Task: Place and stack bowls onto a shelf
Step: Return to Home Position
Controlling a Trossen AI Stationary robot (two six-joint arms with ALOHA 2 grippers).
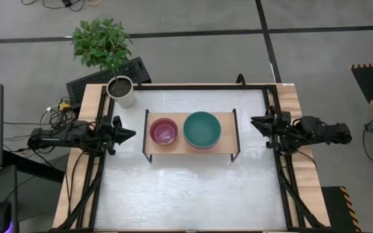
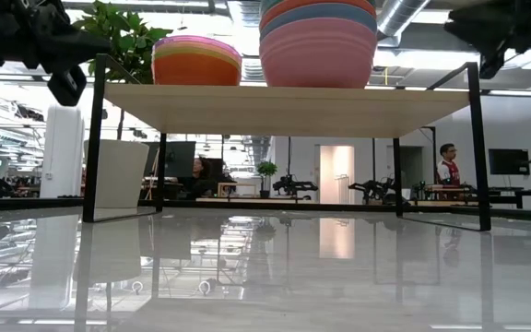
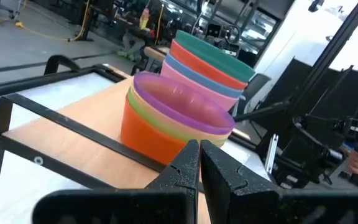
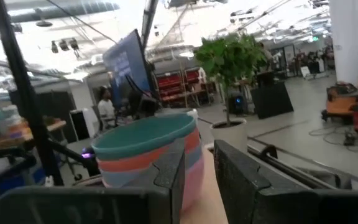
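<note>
Two stacks of bowls stand by their bases on the shelf (image 1: 225, 137) in the middle of the table. The small stack (image 1: 164, 131) has a purple bowl on top, with yellow-green and orange below (image 3: 173, 118). The larger stack (image 1: 202, 129) is topped by a teal bowl, with orange, blue and pink under it (image 4: 145, 152). My left gripper (image 1: 132, 135) hovers off the shelf's left end, shut and holding nothing. My right gripper (image 1: 254, 121) hovers off the shelf's right end, a little open and holding nothing.
A white plant pot (image 1: 121, 90) with a green plant stands at the table's far left corner. Black frame rails (image 1: 282, 162) run along the table's left and right sides. White table surface (image 1: 186, 188) lies between the shelf and the near edge.
</note>
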